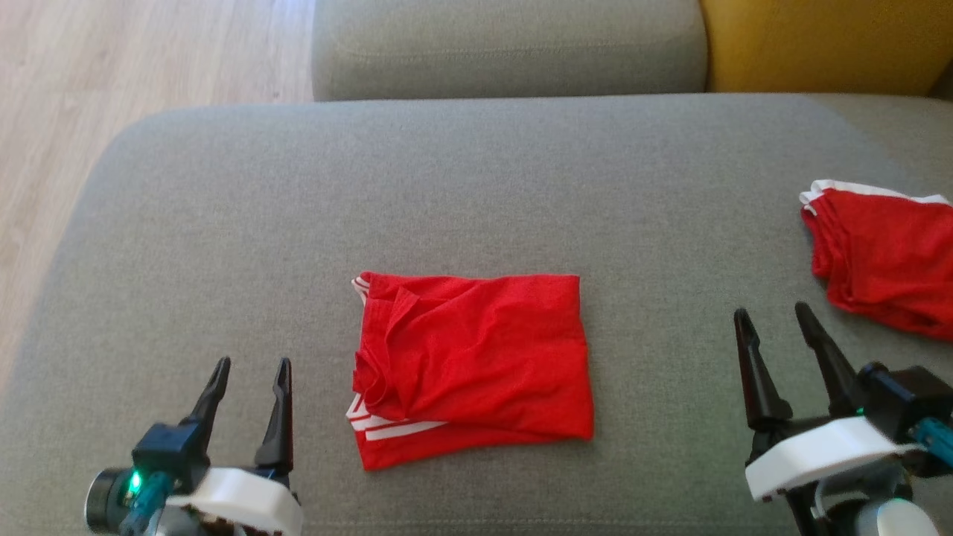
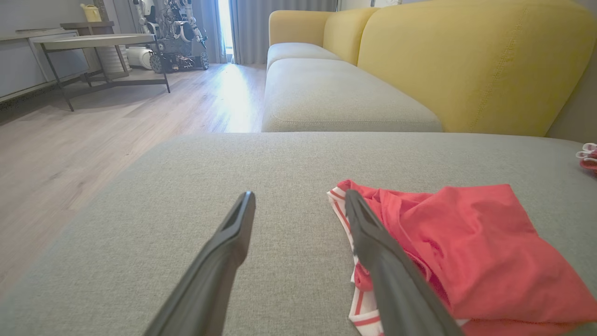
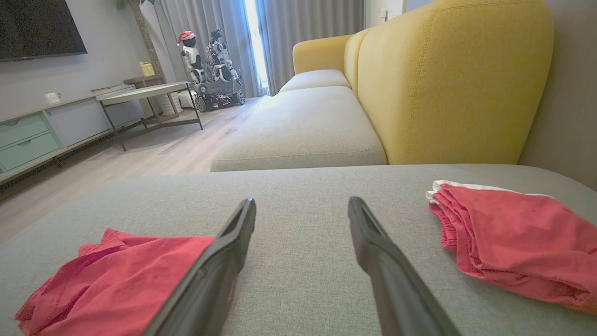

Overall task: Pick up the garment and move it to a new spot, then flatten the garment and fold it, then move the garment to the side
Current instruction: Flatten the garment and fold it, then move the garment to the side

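Bare grey cushion [image 1: 476, 186] around the folded garment [image 1: 476, 357], second red garment [image 1: 878, 253] far right, yellow backrest [image 1: 819, 45] beyond

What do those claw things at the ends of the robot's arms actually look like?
Both the left gripper and right gripper have two long, black, tapering fingers on black blocks, set in a curved white shell. Teal fittings sit behind each, and a green light glows on the left one.

A folded red cloth [image 1: 882, 257] lies at the right of the grey sofa seat [image 1: 476, 186]. Yellow backrest [image 3: 447, 84] behind; a table [image 3: 144, 91] stands on the wooden floor [image 1: 112, 67].
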